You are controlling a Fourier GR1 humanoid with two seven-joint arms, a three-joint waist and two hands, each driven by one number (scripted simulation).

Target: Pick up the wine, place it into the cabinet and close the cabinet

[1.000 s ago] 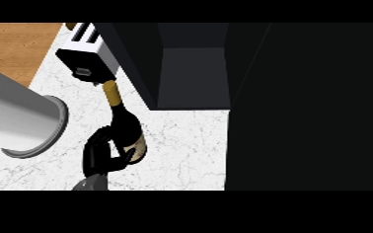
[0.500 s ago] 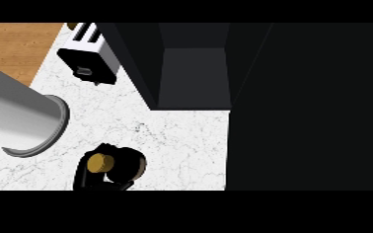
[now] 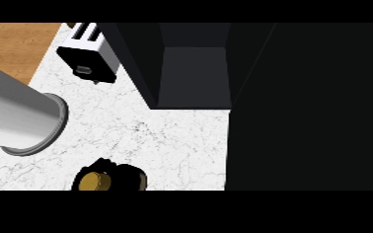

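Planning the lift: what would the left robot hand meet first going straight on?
Only bare counter nearby; the left robot hand, curled round the wine, then probably meets the dark cabinet, depth unclear.

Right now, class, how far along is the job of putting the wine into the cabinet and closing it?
Done: the cabinet stands open, and the wine bottle looks picked up, its gold top facing up at the view's lower edge. In hand: the left hand seems curled round it, above the counter. Left: carry it into the cabinet, let go, then shut the cabinet.
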